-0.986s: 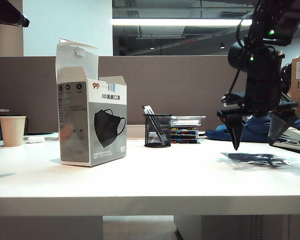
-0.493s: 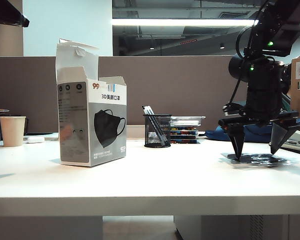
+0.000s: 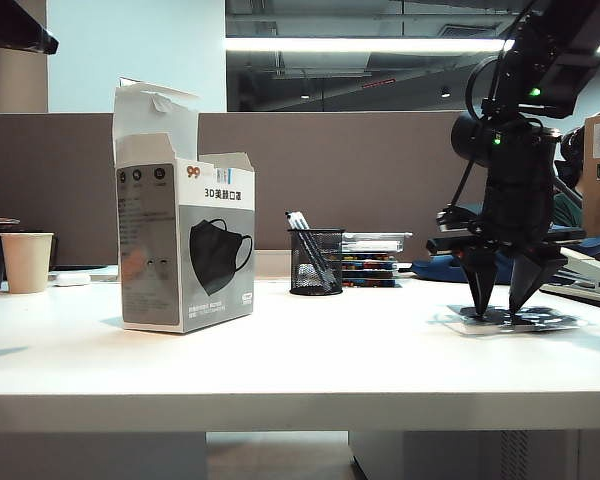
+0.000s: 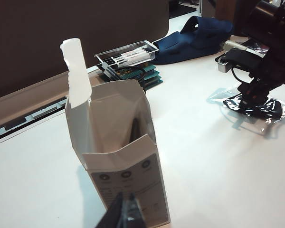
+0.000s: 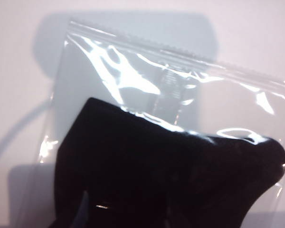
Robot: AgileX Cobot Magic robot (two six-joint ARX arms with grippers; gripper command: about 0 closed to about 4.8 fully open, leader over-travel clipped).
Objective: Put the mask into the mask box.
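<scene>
From my seat, the right gripper [image 3: 503,308] has its fingertips down on the mask [image 3: 515,320], but I can't tell whether they actually pinch the wrapper. My right wrist view shows the fingertips only faintly against the mask [image 5: 166,175] running off the frame edge, and the small print on its wrapper is too blurred to read. The left gripper [image 4: 125,216] is cut off by the left wrist frame edge. Inside the mask box [image 4: 118,156] I can't make out what the dark shape is.
</scene>
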